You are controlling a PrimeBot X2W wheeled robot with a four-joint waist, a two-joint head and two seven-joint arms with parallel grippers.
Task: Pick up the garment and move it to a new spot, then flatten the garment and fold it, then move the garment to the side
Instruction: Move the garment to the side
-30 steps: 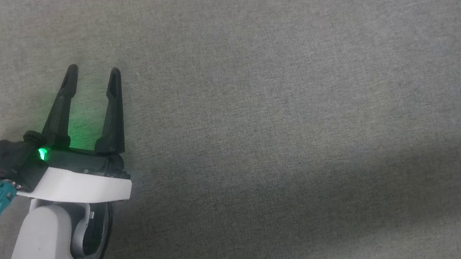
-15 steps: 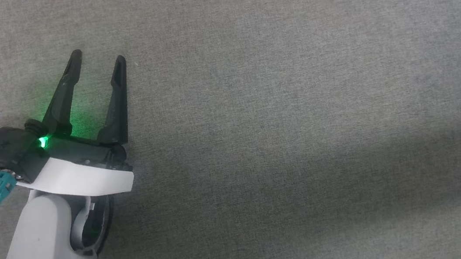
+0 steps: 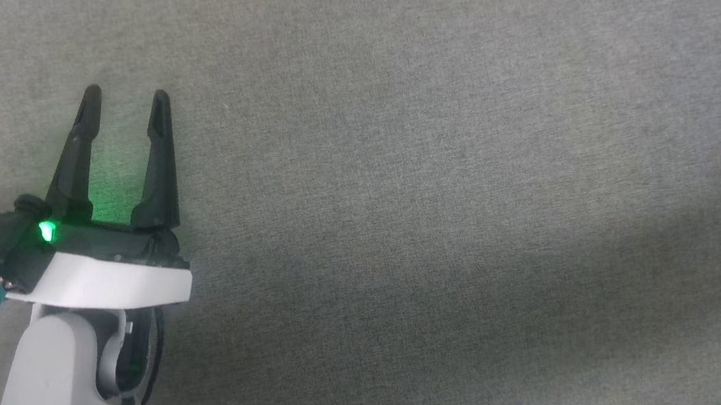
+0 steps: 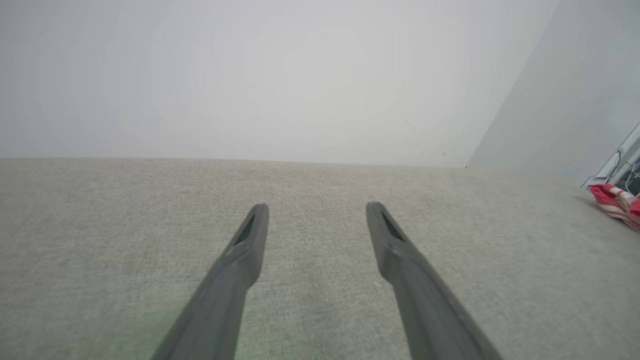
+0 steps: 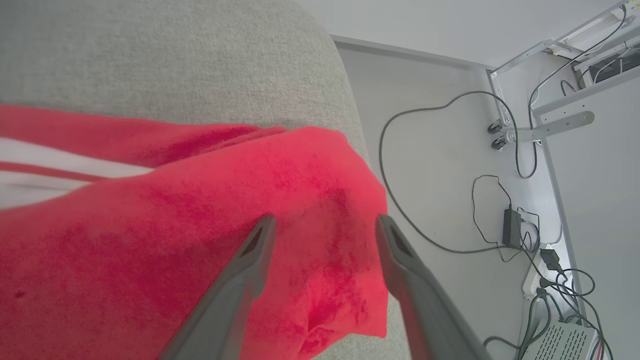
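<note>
Grey woven cloth on the tabletop (image 3: pixel 464 148) in the head view; left gripper (image 3: pixel 125 97) at lower left, fingers spread with nothing between them, green lamp (image 3: pixel 47 231) lit at the wrist

Left wrist view: same fingers wide apart, low over the grey weave; garment (image 4: pixel 617 204) seen as a red-and-white bundle at the far right margin, well apart from this arm

Right wrist view: right gripper (image 5: pixel 324 222) just above the garment, fingers spread, pinching nothing; red cloth lying at the rounded end of the tabletop, one corner draped past the rim, white stripe at left; floor (image 5: pixel 440 200) below, with a black adapter (image 5: pixel 511 228)

Judged: last step in hand, the setting aside; quality of the fold not readable from here

Next, by estimate: right arm straight up and away, fingers kept wide against snagging; overhanging corner likely to pull the cloth floorward if nudged
</note>
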